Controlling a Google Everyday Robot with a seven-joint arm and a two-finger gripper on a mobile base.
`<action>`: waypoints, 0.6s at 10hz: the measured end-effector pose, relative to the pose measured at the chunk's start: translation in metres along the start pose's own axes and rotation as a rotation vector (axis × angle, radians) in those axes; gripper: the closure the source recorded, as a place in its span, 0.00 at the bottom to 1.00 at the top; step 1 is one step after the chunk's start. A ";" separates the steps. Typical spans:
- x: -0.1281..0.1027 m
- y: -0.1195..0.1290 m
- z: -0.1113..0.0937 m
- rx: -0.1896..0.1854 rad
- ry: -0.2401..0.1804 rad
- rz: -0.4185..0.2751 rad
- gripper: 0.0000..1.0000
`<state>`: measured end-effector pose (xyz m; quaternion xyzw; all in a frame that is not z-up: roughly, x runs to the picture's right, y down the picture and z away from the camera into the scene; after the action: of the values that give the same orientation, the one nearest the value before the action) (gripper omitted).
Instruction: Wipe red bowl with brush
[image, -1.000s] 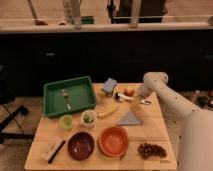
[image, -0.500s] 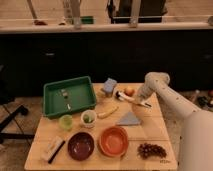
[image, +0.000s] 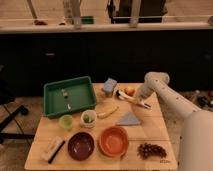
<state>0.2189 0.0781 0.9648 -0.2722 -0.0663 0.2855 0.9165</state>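
Note:
The red bowl (image: 114, 141) sits on the wooden table (image: 150, 127) at the front middle. The brush (image: 133, 99), slim with a pale handle and dark parts, lies on the table at the back right, next to an orange fruit (image: 130, 91). My gripper (image: 136, 98) is down at the brush, over the middle of its handle, with the arm coming in from the right. The gripper is far behind the red bowl.
A green tray (image: 70, 96) stands at the back left and a blue sponge (image: 110, 85) behind the brush. A banana (image: 108, 112), a grey cloth (image: 129, 119), two cups (image: 88, 118), a dark maroon bowl (image: 81, 145), grapes (image: 151, 150) and a pale block with a dark stick (image: 53, 149) lie around the red bowl.
The gripper has shut at the brush. The brush has turned slightly, its right end swinging to the front; nothing else on the table has moved.

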 end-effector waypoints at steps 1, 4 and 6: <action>0.000 0.000 0.000 0.000 -0.001 -0.001 1.00; -0.003 -0.002 -0.003 0.006 -0.005 -0.009 1.00; -0.007 -0.002 -0.008 0.012 -0.016 -0.020 1.00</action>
<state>0.2162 0.0692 0.9592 -0.2634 -0.0748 0.2788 0.9205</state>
